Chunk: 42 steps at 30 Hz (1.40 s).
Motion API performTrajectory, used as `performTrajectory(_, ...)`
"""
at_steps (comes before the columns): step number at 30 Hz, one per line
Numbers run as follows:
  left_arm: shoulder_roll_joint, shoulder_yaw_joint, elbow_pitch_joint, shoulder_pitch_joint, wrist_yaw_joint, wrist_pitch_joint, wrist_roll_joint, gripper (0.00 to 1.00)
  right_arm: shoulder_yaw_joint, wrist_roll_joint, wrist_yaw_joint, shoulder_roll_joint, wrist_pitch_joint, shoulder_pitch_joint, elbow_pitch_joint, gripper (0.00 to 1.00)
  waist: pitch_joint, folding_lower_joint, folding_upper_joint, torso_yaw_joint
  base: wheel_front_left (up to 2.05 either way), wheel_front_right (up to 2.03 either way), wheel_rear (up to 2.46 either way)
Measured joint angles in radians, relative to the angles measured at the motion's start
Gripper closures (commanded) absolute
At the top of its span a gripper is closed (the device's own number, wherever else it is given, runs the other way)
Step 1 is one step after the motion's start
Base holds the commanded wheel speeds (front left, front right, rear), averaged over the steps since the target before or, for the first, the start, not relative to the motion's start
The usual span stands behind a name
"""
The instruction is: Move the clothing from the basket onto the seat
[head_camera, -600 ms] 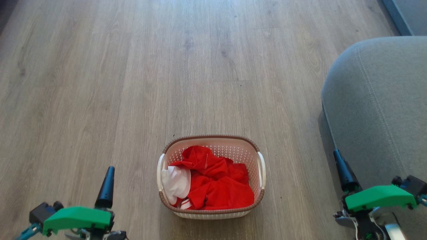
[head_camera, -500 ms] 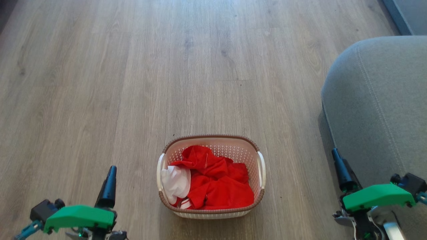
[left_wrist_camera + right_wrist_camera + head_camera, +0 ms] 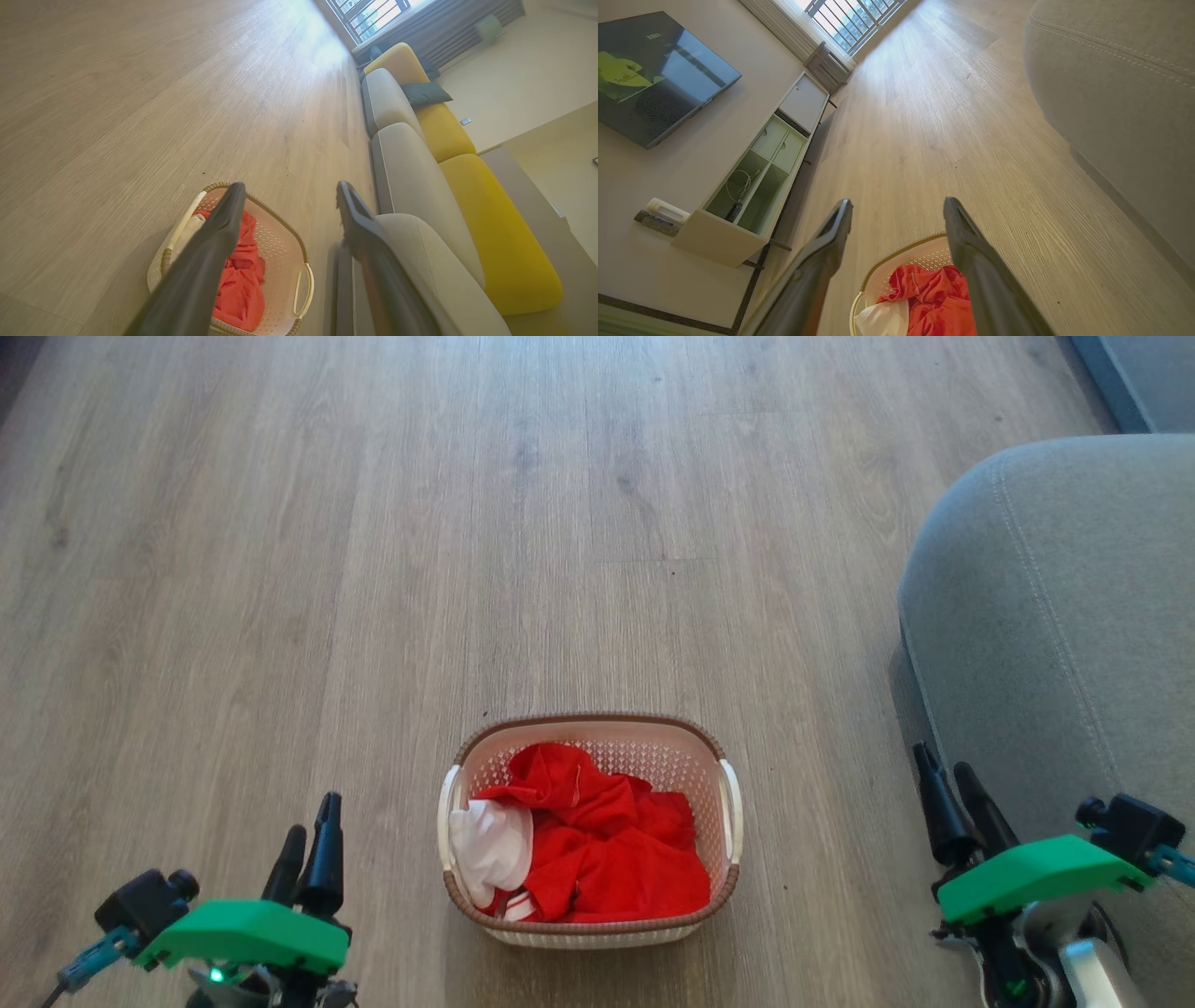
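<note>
The cream basket [image 3: 730, 821] with its brown rim stands on the wood floor low in the head view, and also appears as the basket [image 3: 280, 242] and the basket [image 3: 920, 254] in the wrist views. Red clothing [image 3: 607, 840] with a white sleeve [image 3: 490, 845] lies piled inside it; red clothing [image 3: 240, 284] and red clothing [image 3: 938, 298] show there too. The grey seat [image 3: 1064, 616] rises at the right. My left gripper [image 3: 311, 817] hovers open left of the basket. My right gripper [image 3: 943, 775] hangs open between basket and seat. Both hold nothing.
Grey and yellow sofa cushions [image 3: 448, 135] run along the seat side. A low white TV cabinet [image 3: 761, 158] and a wall screen [image 3: 649, 74] stand on the opposite side of the room. Bare wood floor [image 3: 523, 541] stretches beyond the basket.
Both grippers have turned, so two fingers of each now show instead of one. The left has shifted slightly right, the right slightly left and up. Basket and clothing have not moved.
</note>
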Motion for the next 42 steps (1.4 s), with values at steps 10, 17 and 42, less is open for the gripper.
performTrajectory(10,0.001,-0.007,-0.009,0.000,0.009,-0.032,0.115,0.00,0.031,-0.125,0.000,-0.010,-0.023,-0.004,0.002,0.00,0.002,0.0000,0.0000,0.003,0.00,0.00,0.00)
performTrajectory(17,0.001,-0.008,-0.017,0.000,0.010,-0.050,0.196,0.00,0.050,-0.211,0.000,-0.025,-0.047,-0.024,0.002,0.00,0.003,0.0000,0.0000,0.004,0.00,0.00,0.00)
performTrajectory(42,0.002,-0.018,-0.039,0.000,0.027,-0.119,0.480,0.00,0.063,-0.461,0.000,-0.031,-0.114,-0.031,0.007,0.00,0.013,0.0000,0.0000,-0.004,0.00,0.00,0.00)
